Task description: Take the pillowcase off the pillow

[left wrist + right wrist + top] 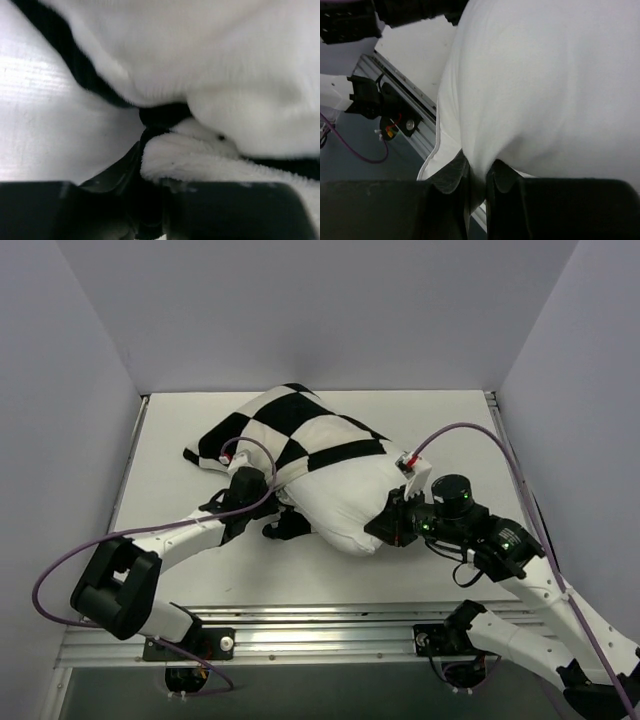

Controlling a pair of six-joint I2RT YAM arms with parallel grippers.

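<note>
The black and white checkered pillowcase [300, 430] covers the far half of the plain white pillow [345, 505], whose near end bulges bare from the case's open edge. My left gripper [283, 523] is shut on the fuzzy edge of the pillowcase [200, 160] at the pillow's near left side. My right gripper [385, 527] is shut on a pinch of the white pillow fabric [545, 90] at the near right end. In the right wrist view the cloth runs down between the two dark fingers [451, 177].
The white table [180, 490] is walled on the left, back and right. A metal rail [330, 625] runs along the near edge and also shows in the right wrist view [405, 105]. Purple cables loop from both arms.
</note>
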